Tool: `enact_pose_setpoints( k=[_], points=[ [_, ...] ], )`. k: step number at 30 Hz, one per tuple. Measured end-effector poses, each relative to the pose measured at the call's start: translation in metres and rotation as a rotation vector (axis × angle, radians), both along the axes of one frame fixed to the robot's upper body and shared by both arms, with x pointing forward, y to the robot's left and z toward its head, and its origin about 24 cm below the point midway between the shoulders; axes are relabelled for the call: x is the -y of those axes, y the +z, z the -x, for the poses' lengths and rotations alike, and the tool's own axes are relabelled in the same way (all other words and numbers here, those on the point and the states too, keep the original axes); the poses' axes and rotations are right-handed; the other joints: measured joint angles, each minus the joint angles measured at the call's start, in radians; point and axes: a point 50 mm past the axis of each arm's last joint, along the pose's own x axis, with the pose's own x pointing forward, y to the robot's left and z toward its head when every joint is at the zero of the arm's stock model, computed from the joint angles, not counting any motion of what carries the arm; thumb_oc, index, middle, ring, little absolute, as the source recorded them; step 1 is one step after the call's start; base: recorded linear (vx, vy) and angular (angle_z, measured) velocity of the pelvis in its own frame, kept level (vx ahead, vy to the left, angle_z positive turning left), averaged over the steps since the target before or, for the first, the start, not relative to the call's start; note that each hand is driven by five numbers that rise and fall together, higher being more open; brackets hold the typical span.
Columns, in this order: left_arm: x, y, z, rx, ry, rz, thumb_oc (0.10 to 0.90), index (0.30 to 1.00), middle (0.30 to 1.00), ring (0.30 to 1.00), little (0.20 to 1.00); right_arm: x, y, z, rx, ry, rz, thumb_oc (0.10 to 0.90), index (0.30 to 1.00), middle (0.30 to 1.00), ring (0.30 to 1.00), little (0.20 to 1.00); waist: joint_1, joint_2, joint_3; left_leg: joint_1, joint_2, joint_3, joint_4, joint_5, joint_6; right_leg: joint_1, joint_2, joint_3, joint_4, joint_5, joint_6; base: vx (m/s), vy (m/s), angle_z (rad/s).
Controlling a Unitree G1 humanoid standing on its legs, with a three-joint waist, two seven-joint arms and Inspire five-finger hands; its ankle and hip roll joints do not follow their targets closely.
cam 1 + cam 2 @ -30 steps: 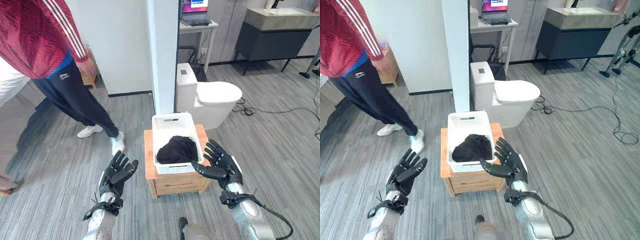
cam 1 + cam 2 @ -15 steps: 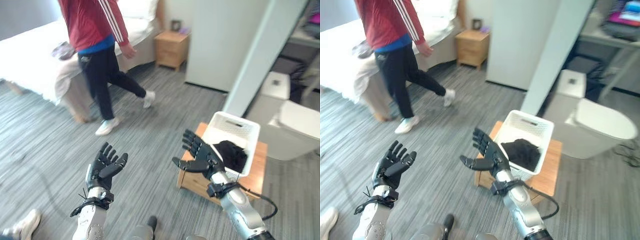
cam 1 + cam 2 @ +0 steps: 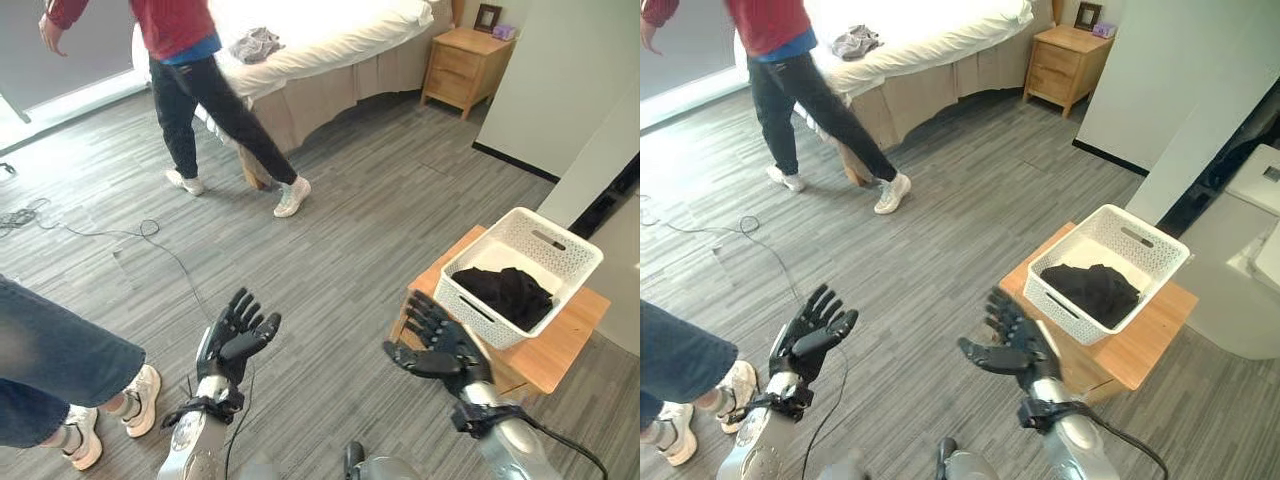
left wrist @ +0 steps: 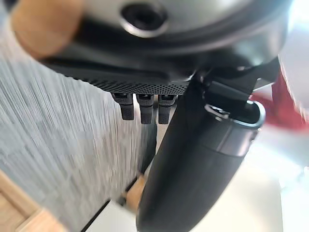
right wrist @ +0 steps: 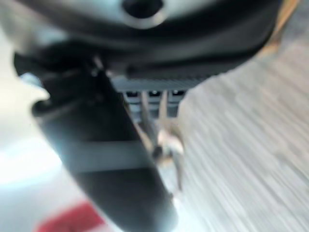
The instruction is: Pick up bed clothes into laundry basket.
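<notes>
A white laundry basket [image 3: 560, 250] stands on a low wooden stand [image 3: 560, 340] at the right, with a black garment [image 3: 505, 293] lying in it. A grey garment [image 3: 255, 44] lies on the white bed [image 3: 330, 25] at the far side of the room. My left hand [image 3: 232, 342] is raised over the floor at the lower left, open with fingers spread and nothing in it. My right hand [image 3: 440, 350] hovers open just in front of the stand, also holding nothing.
A person in a red top [image 3: 190, 60] walks between me and the bed. Another person's leg and shoes [image 3: 60, 370] stand at the lower left. A wooden nightstand [image 3: 468, 65] sits beside the bed. Cables [image 3: 110, 235] lie on the grey floor.
The camera has swung left, bringing the bed into view and shifting the basket to the right. Both hands stay open and empty. The person has walked toward the bed.
</notes>
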Motion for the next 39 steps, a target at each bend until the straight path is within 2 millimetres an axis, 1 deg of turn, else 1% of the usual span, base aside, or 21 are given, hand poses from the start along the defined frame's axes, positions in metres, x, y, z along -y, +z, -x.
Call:
enact_pose_setpoints(
  k=[1, 2, 3, 4, 5, 6, 7, 8, 10, 11, 12, 13, 16, 20, 26, 30, 32, 33, 35, 37, 39],
  points=[
    [0.009, 0.006, -0.002, 0.036, -0.018, 0.035, 0.800, 0.900, 0.900, 0.900, 0.900, 0.006, 0.000, 0.002, -0.006, -0.029, 0.004, 0.800, 0.900, 0.900, 0.900, 0.900, 0.002, 0.031, -0.002, 0.020, -0.044, -0.036, -0.118, 0.015, 0.067, -0.026, 0.000, 0.004, -0.006, 0.022, 0.027, -0.04, 0.183, 0.13],
    [0.009, 0.008, 0.000, 0.047, -0.019, 0.039, 0.800, 0.900, 0.900, 0.900, 0.900, 0.004, -0.006, 0.002, -0.021, -0.036, -0.012, 0.800, 0.900, 0.900, 0.900, 0.900, 0.021, 0.018, 0.003, 0.040, -0.057, -0.033, -0.139, 0.039, 0.082, -0.037, -0.001, 0.031, 0.004, 0.030, 0.034, -0.03, 0.169, -0.11],
    [0.007, 0.003, 0.007, 0.026, -0.018, 0.038, 0.800, 0.900, 0.900, 0.900, 0.900, -0.003, -0.014, 0.007, -0.056, -0.024, -0.028, 0.800, 0.900, 0.900, 0.900, 0.900, 0.029, 0.005, -0.003, 0.037, -0.079, -0.034, -0.136, 0.041, 0.091, -0.033, -0.023, 0.052, -0.002, 0.035, 0.056, -0.04, 0.160, -0.22],
    [0.005, -0.004, 0.016, -0.007, -0.008, 0.038, 0.800, 0.900, 0.900, 0.900, 0.900, -0.010, -0.022, 0.014, -0.089, -0.005, -0.041, 0.800, 0.900, 0.900, 0.900, 0.900, 0.029, -0.003, -0.014, 0.036, -0.102, -0.036, -0.138, 0.044, 0.106, -0.034, -0.042, 0.061, -0.007, 0.039, 0.063, -0.06, 0.163, 0.02],
    [-0.004, -0.015, 0.031, -0.064, 0.028, 0.029, 0.800, 0.900, 0.900, 0.900, 0.900, -0.028, -0.030, 0.017, -0.107, 0.010, -0.104, 0.800, 0.900, 0.900, 0.900, 0.900, 0.034, -0.014, -0.020, 0.023, -0.135, -0.033, -0.138, 0.055, 0.131, -0.036, -0.069, 0.083, -0.034, 0.062, 0.096, -0.09, 0.196, 0.05],
    [-0.008, -0.019, 0.038, -0.094, 0.034, 0.015, 0.800, 0.900, 0.900, 0.900, 0.900, -0.039, -0.032, 0.016, -0.103, 0.010, -0.150, 0.800, 0.900, 0.900, 0.900, 0.900, 0.042, -0.021, -0.024, 0.013, -0.150, -0.033, -0.136, 0.069, 0.135, -0.034, -0.077, 0.099, -0.062, 0.083, 0.109, -0.08, 0.163, -0.01],
    [-0.013, -0.023, 0.044, -0.119, 0.040, -0.003, 0.800, 0.900, 0.900, 0.900, 0.900, -0.047, -0.032, 0.013, -0.106, 0.048, -0.151, 0.800, 0.900, 0.900, 0.900, 0.900, 0.061, -0.035, -0.031, 0.010, -0.169, -0.032, -0.132, 0.072, 0.140, -0.027, -0.086, 0.112, -0.092, 0.132, 0.103, -0.06, 0.128, -0.10],
    [-0.016, -0.025, 0.048, -0.132, 0.044, -0.012, 0.800, 0.900, 0.900, 0.900, 0.900, -0.050, -0.030, 0.010, -0.104, 0.078, -0.140, 0.800, 0.900, 0.900, 0.900, 0.900, 0.074, -0.041, -0.037, 0.007, -0.172, -0.021, -0.125, 0.071, 0.142, -0.022, -0.085, 0.125, -0.116, 0.151, 0.102, -0.01, 0.060, -0.24],
    [-0.022, -0.026, 0.052, -0.147, 0.065, -0.019, 0.800, 0.900, 0.900, 0.900, 0.900, -0.055, -0.026, 0.003, -0.088, 0.133, -0.119, 0.800, 0.900, 0.900, 0.900, 0.900, 0.095, -0.056, -0.046, 0.003, -0.177, -0.006, -0.116, 0.070, 0.143, -0.018, -0.085, 0.138, -0.141, 0.164, 0.113, -0.01, 0.051, -0.10],
    [-0.027, -0.026, 0.052, -0.148, 0.084, -0.026, 0.800, 0.900, 0.900, 0.900, 0.900, -0.057, -0.025, 0.001, -0.082, 0.144, -0.116, 0.800, 0.900, 0.900, 0.900, 0.900, 0.102, -0.074, -0.052, 0.008, -0.179, -0.011, -0.115, 0.070, 0.143, -0.002, -0.086, 0.136, -0.158, 0.171, 0.118, -0.01, 0.042, 0.13],
    [-0.029, -0.025, 0.052, -0.148, 0.091, -0.032, 0.800, 0.900, 0.900, 0.900, 0.900, -0.058, -0.024, 0.000, -0.079, 0.148, -0.114, 0.800, 0.900, 0.900, 0.900, 0.900, 0.106, -0.082, -0.057, 0.014, -0.179, -0.012, -0.116, 0.070, 0.143, 0.007, -0.085, 0.135, -0.165, 0.172, 0.119, -0.01, 0.023, 0.11],
    [-0.028, -0.024, 0.050, -0.141, 0.081, -0.034, 0.400, 0.300, 0.300, 0.300, 0.300, -0.051, -0.023, -0.001, -0.082, 0.131, -0.090, 0.400, 0.300, 0.300, 0.300, 0.300, 0.091, -0.052, -0.076, 0.035, -0.139, -0.004, -0.154, 0.080, 0.129, 0.038, -0.046, 0.133, -0.217, 0.186, 0.108, -0.01, 0.022, -0.03],
    [-0.029, -0.023, 0.049, -0.134, -0.011, -0.172, 0.400, 0.300, 0.300, 0.300, 0.300, -0.033, -0.021, 0.004, -0.084, 0.131, -0.045, 0.400, 0.300, 0.300, 0.300, 0.300, 0.094, -0.056, -0.055, 0.087, -0.133, 0.017, -0.154, 0.078, 0.124, 0.084, -0.037, 0.133, -0.225, 0.188, 0.107, 0.00, 0.031, -0.09],
    [-0.037, -0.019, 0.048, -0.123, -0.042, -0.227, 0.400, 0.300, 0.300, 0.300, 0.300, -0.008, -0.013, 0.005, -0.053, 0.061, 0.005, 0.400, 0.300, 0.300, 0.300, 0.300, 0.078, -0.076, -0.043, 0.100, -0.127, 0.030, -0.153, 0.069, 0.122, 0.099, -0.032, 0.134, -0.226, 0.182, 0.105, 0.01, 0.029, -0.08],
    [-0.036, -0.015, 0.041, -0.100, -0.050, -0.233, 0.400, 0.300, 0.300, 0.300, 0.300, -0.003, -0.007, 0.000, -0.041, 0.088, 0.066, 0.400, 0.300, 0.300, 0.300, 0.300, 0.069, -0.099, -0.039, 0.100, -0.121, 0.050, -0.153, 0.065, 0.129, 0.094, -0.024, 0.137, -0.234, 0.183, 0.107, 0.02, 0.026, -0.13],
    [-0.036, -0.009, 0.034, -0.071, -0.055, -0.255, 0.400, 0.300, 0.300, 0.300, 0.300, -0.023, 0.011, -0.029, 0.042, 0.205, 0.104, 0.400, 0.300, 0.300, 0.300, 0.300, 0.079, -0.112, -0.042, 0.088, -0.120, 0.048, -0.147, 0.063, 0.127, 0.088, -0.022, 0.139, -0.238, 0.186, 0.107, 0.00, 0.011, 0.00],
    [-0.037, -0.005, 0.029, -0.054, -0.062, -0.280, 0.400, 0.300, 0.300, 0.300, 0.300, -0.040, 0.024, -0.047, 0.101, 0.273, 0.114, 0.400, 0.300, 0.300, 0.300, 0.300, 0.100, -0.123, -0.041, 0.061, -0.120, 0.047, -0.132, 0.061, 0.126, 0.070, -0.022, 0.141, -0.240, 0.186, 0.107, 0.01, 0.017, 0.05],
    [-0.039, -0.001, 0.024, -0.039, -0.067, -0.305, 0.400, 0.300, 0.300, 0.300, 0.300, -0.062, 0.037, -0.063, 0.162, 0.360, 0.118, 0.400, 0.300, 0.300, 0.300, 0.300, 0.111, -0.139, -0.040, 0.029, -0.121, 0.037, -0.117, 0.063, 0.122, 0.047, -0.024, 0.139, -0.239, 0.187, 0.106, 0.03, 0.022, 0.19],
    [-0.040, 0.000, 0.023, -0.038, -0.058, -0.308, 0.400, 0.300, 0.300, 0.300, 0.300, -0.074, 0.041, -0.065, 0.184, 0.414, 0.113, 0.400, 0.300, 0.300, 0.300, 0.300, 0.143, -0.149, -0.043, 0.015, -0.122, 0.023, -0.110, 0.070, 0.112, 0.042, -0.026, 0.136, -0.238, 0.205, 0.092, 0.06, 0.053, 0.25],
    [-0.042, 0.000, 0.026, -0.043, -0.045, -0.311, 0.400, 0.300, 0.300, 0.300, 0.300, -0.085, 0.038, -0.065, 0.178, 0.455, 0.111, 0.400, 0.300, 0.300, 0.300, 0.300, 0.180, -0.151, -0.043, 0.000, -0.122, 0.017, -0.100, 0.058, 0.110, 0.035, -0.026, 0.133, -0.239, 0.204, 0.090, 0.09, 0.081, 0.11],
    [-0.043, -0.001, 0.027, -0.050, -0.049, -0.334, 0.400, 0.300, 0.300, 0.300, 0.300, -0.095, 0.036, -0.064, 0.171, 0.496, 0.118, 0.400, 0.300, 0.300, 0.300, 0.300, 0.201, -0.152, -0.042, -0.031, -0.130, 0.012, -0.086, 0.056, 0.114, 0.006, -0.035, 0.130, -0.234, 0.206, 0.093, 0.07, 0.086, 0.09]
  ],
)
